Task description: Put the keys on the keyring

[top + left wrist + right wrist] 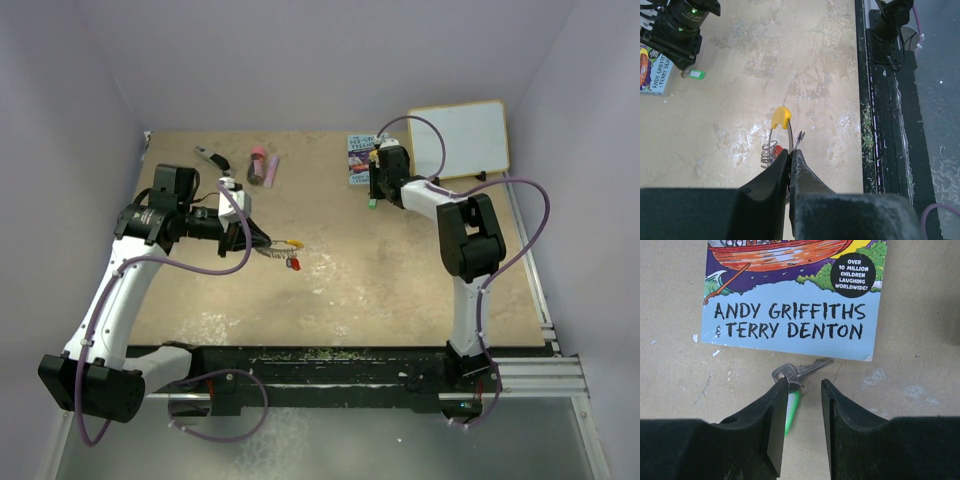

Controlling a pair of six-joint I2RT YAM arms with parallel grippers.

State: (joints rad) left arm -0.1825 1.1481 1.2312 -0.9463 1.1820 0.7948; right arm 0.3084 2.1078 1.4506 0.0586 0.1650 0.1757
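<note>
Lilac walls close round a scuffed tan table [400, 290]. From above, the left gripper [240, 238] sits well apart from the book [360, 160], nearer the arm bases. It has the keyring [278, 247] and a red tag [295, 263] at its tip. The right gripper [373, 192] hangs at the book's near edge, over the green key [371, 203].

On the left wrist, the jaws are pinched tight on the keyring's thin wire, its yellow stretch pointing toward the book. So slim a hold could let the loop swivel or slip.

On the right wrist, the jaws stand partly open and grip nothing. The green key lies just beside the book's edge, its tag tucked under one finger [775, 420]. Closing from here may catch only the tag's edge, or shove the key beneath the book. I can make out no blue key.
</note>
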